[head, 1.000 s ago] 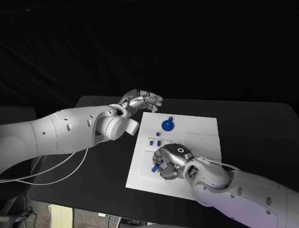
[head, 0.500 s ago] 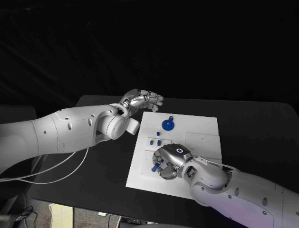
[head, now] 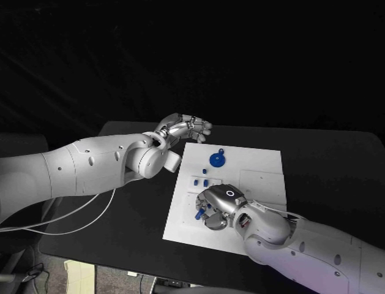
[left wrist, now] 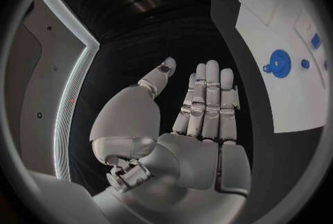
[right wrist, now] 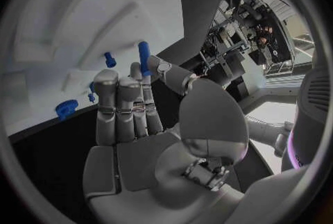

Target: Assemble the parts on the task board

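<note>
Hovering low over the near left part of the task board (head: 245, 184), the right hand (head: 218, 207) is seen palm down, its fingers (right wrist: 124, 107) curled toward the thumb and close together beside one another in the right wrist view. A blue peg (right wrist: 144, 58) is seen rising just beyond the thumb tip and the nearest finger; whether it is pinched or merely touched cannot be told. In the head view the same blue peg (head: 200, 215) shows at the hand's left side, near the board's left edge. The left hand (head: 185, 127) is held off the board, above the black table (head: 333, 165) just beyond the board's far left corner; in the left wrist view its fingers (left wrist: 208, 99) are extended flat and side by side, thumb apart, with nothing grasped and nothing touched. A round blue disc (head: 216, 160) lies on the far left part of the board, with a small blue knob (head: 220, 150) just beyond it toward the far edge. A few small blue pieces (head: 201, 181) are set in a cluster near the left edge, between the disc and the right hand. The board itself lies flat in the middle of the table, and pale recessed outlines can be made out on its right half.
</note>
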Robot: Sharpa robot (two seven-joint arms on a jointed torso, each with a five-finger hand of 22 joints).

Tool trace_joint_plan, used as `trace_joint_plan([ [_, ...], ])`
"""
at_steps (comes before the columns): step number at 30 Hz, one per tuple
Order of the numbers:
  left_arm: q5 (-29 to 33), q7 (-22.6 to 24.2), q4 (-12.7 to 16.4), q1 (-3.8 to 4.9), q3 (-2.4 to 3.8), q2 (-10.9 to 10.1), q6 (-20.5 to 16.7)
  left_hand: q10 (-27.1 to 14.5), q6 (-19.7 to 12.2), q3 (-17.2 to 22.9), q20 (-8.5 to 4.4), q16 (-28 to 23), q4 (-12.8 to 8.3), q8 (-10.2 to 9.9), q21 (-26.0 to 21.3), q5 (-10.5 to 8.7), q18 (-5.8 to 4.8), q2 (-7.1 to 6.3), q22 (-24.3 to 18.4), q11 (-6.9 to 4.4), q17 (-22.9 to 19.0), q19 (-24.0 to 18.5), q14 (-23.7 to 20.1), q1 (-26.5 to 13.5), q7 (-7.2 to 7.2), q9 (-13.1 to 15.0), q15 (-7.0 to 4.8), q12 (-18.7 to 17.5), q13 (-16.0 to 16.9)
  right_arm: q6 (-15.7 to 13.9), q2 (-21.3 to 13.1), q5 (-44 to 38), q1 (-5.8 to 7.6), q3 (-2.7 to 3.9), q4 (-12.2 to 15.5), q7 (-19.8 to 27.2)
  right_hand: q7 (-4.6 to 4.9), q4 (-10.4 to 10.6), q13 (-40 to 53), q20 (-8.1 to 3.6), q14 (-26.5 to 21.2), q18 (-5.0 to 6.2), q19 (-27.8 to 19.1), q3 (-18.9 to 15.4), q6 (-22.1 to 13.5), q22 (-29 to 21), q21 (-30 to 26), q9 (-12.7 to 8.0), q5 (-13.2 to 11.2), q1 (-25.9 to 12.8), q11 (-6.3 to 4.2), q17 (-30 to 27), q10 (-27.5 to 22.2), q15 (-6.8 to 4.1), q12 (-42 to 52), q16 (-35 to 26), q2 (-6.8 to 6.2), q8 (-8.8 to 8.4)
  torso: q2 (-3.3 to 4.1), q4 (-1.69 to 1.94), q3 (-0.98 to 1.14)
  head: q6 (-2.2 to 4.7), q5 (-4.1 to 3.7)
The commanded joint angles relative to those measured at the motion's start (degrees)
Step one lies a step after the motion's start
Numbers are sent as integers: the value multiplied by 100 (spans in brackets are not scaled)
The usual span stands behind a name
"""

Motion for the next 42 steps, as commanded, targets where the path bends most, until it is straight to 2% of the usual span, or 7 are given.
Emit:
trace_joint_plan([
  [1, 30, 50, 6, 6, 4, 14, 68, -55, -31, -5, 23, -28, 34, 30, -33, 6, 92, 23, 9, -1, 9, 31, 21, 6, -4, -9, 37, -12, 8, 21, 22, -135, -8, -4, -8, -49, 12, -35, 7, -29, -7, 579, 0, 3, 66, 91, 19, 8, -5, 3, 5, -7, 224, -46, 17, 38, 69, 18, 0, -3, 1, -8, 6],
  [5, 30, 50, 5, 6, 4, 16, 72, -56, -31, -6, 23, -30, 35, 30, -34, 6, 92, 24, 10, -1, 11, 31, 21, 5, -4, -9, 38, -12, 8, 160, 38, -180, -8, -8, -29, -95, 12, -37, 8, -30, -6, 579, 1, 3, 67, 91, 20, 9, -7, 3, 4, -7, 225, -46, 17, 39, 70, 18, -2, -5, 1, -12, 10],
  [15, 30, 49, -10, 6, 4, 28, 79, -57, -32, -6, 23, -35, 37, 31, -37, 5, 92, 26, 12, 0, 17, 32, 21, 1, -4, -10, 38, -12, 9, 278, 75, -354, -9, -36, -84, -149, 13, -44, 11, -31, -6, 579, 1, 4, 66, 91, 21, 9, -8, 3, 5, -8, 222, -46, 13, 39, 72, 16, -2, -3, 0, -12, 13],
  [31, 35, 47, -17, 6, 4, 44, 85, -58, -33, -8, 24, -43, 42, 32, -42, 6, 92, 28, 16, 0, 27, 33, 22, -8, -3, -12, 38, -12, 9, 345, 121, -408, -9, -47, -65, -130, 12, -58, 18, -32, -7, 579, 0, 6, 68, 92, 23, 10, -14, 6, 5, -9, 222, -46, 9, 40, 70, 14, -1, -7, 1, -28, 18],
  [34, 36, 45, -17, 6, 4, 45, 83, -58, -34, -8, 24, -45, 43, 32, -44, 5, 92, 29, 17, 0, 29, 33, 22, -10, -3, -13, 38, -12, 10, 410, 145, -395, -9, -76, -72, -113, 12, -59, 19, -32, -7, 579, -1, 5, 68, 93, 24, 10, -14, 4, 5, -9, 222, -46, 8, 41, 71, 13, -2, -9, 0, -29, 18],
  [42, 36, 38, -16, 6, 4, 47, 84, -59, -34, -8, 23, -49, 43, 33, -46, 6, 93, 28, 19, 0, 34, 34, 22, -10, -3, -14, 38, -12, 10, 625, 222, -413, -9, -213, -117, -130, 13, -63, 22, -32, -7, 579, -2, 3, 68, 93, 25, 10, -12, -1, 6, -9, 220, -45, 5, 42, 75, 11, -1, -4, 3, -33, 5],
])
